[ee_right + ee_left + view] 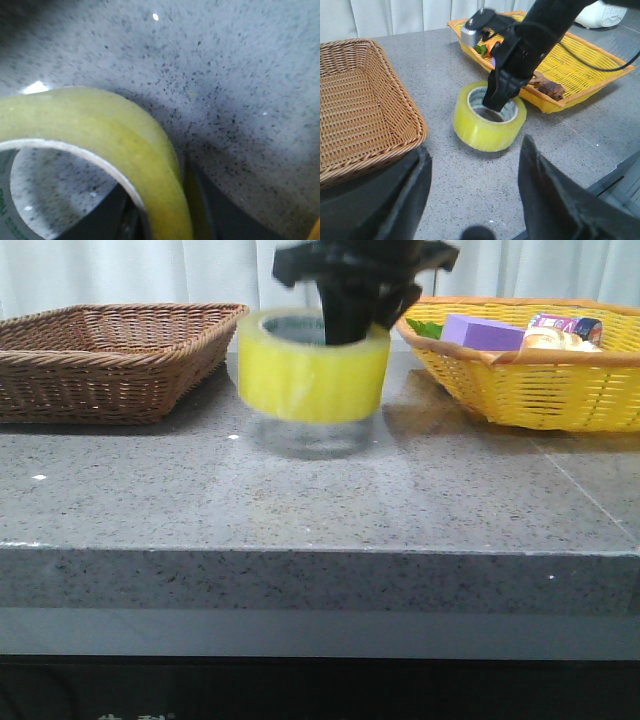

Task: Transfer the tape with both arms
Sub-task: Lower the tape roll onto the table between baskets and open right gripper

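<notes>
The yellow tape roll [312,375] hangs a little above the grey table, at the middle back. My right gripper [350,325] is shut on the tape's wall, one finger inside the core and one outside. In the left wrist view the tape [487,125] shows with the right arm [530,45] reaching down into it. In the right wrist view the tape's yellow wall [125,145] fills the lower left, pinched between the dark fingers [220,210]. My left gripper [475,190] is open and empty, near the table's front edge, short of the tape.
A brown wicker basket [110,355] stands at the back left, empty inside. A yellow wicker basket [540,390] at the back right holds a purple box [480,332] and other items. The table's front edge [320,550] runs across the front view.
</notes>
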`<state>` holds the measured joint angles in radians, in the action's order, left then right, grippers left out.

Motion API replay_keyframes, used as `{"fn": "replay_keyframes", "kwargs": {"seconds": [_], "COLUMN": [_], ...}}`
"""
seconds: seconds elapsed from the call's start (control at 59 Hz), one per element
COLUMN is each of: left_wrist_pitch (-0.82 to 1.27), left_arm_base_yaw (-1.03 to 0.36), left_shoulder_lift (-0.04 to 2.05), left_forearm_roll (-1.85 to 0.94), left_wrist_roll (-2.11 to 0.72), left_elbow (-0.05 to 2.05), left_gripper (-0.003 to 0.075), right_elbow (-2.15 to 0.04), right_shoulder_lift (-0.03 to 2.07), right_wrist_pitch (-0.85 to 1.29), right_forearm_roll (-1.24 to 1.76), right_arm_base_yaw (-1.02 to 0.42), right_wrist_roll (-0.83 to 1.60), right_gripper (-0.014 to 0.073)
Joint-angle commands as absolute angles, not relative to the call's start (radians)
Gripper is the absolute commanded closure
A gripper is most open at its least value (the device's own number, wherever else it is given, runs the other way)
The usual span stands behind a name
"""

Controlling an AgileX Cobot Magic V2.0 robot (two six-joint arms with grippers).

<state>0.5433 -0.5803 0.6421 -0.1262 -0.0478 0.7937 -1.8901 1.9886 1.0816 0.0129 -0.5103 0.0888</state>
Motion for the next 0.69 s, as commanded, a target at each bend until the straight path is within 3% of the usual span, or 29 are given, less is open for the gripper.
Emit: {"fn": "replay_keyframes", "kwargs": {"seconds": [0.0, 0.152, 0.339, 0.677], "left_wrist_pitch": [0.466, 0.466, 0.466, 0.466], "left_arm_base_yaw": [-0.588, -0.588, -0.588, -0.588], "left_shoulder_lift": [0.647, 0.647, 0.647, 0.647], "left_forearm_roll": [-0.139, -0.139, -0.139, -0.139], "left_wrist_roll": [-0.044, -0.044, -0.044, -0.044], "left_elbow": [0.819, 0.819, 0.819, 0.819], "left_gripper": [0.0335, 0.0335, 0.0335, 0.0335], "right_elbow": [-1.939, -1.953, -1.953, -2.029], "right_shoulder_lift": [1.954, 1.978, 1.982, 1.96], "right_wrist_pitch": [1.06, 1.069, 1.067, 1.094], "right_forearm_roll": [-0.009, -0.016, -0.016, 0.055], "right_arm_base_yaw": [-0.51, -0.51, -0.51, -0.51], "right_wrist_roll": [0.086, 0.086, 0.086, 0.085], "right_gripper": [0.0478, 0.0401, 0.0198, 0.0191]}}
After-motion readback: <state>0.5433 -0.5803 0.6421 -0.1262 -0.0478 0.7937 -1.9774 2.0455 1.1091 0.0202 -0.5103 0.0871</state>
